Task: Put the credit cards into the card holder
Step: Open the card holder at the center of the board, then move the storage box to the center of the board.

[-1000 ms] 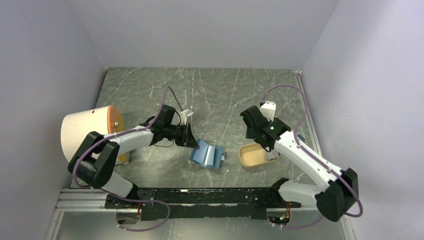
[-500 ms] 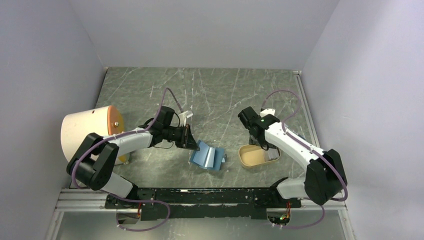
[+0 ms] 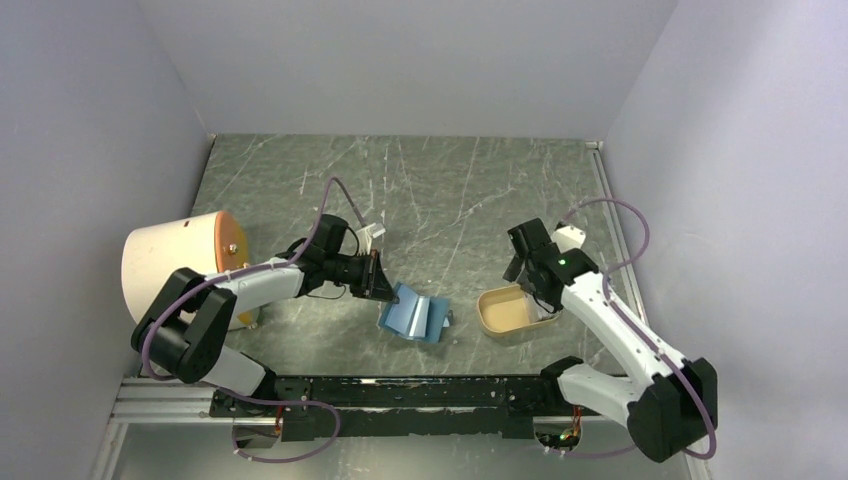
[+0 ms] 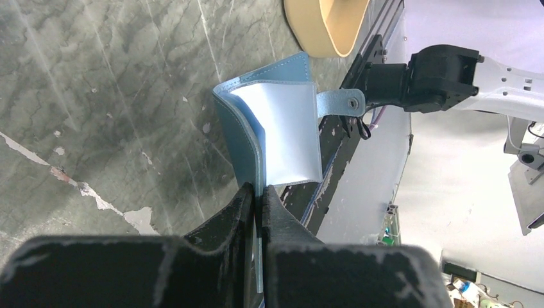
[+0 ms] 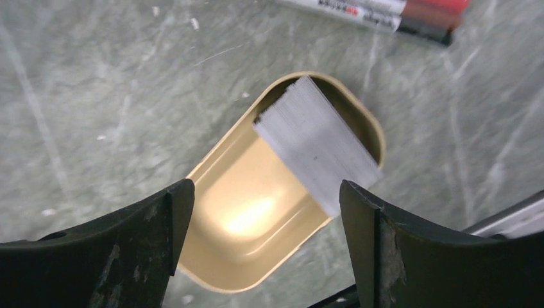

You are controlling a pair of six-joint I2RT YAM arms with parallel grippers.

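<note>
The card holder (image 3: pixel 413 315) is a teal-blue wallet, standing partly open on the table, with its snap tab (image 4: pixel 337 101) on the right edge. My left gripper (image 3: pixel 383 284) is shut on one flap's edge; in the left wrist view the jaws (image 4: pixel 260 192) pinch the card holder (image 4: pixel 276 128). The credit cards (image 5: pixel 317 144) are a pale stack leaning in one end of the tan oval tray (image 5: pixel 256 212); a corner shows in the top view (image 3: pixel 545 313). My right gripper (image 5: pixel 264 189) is open and empty, above the tray (image 3: pixel 497 310).
A marker (image 5: pixel 385 9) lies on the table beyond the tray. A large cream and orange cylinder (image 3: pixel 180 258) lies at the left. A black rail (image 3: pixel 400 390) runs along the near edge. Walls close in on three sides.
My right arm has swung to the right and nearer, so its gripper now hangs over the tray. The left gripper and the card holder have stayed put.
</note>
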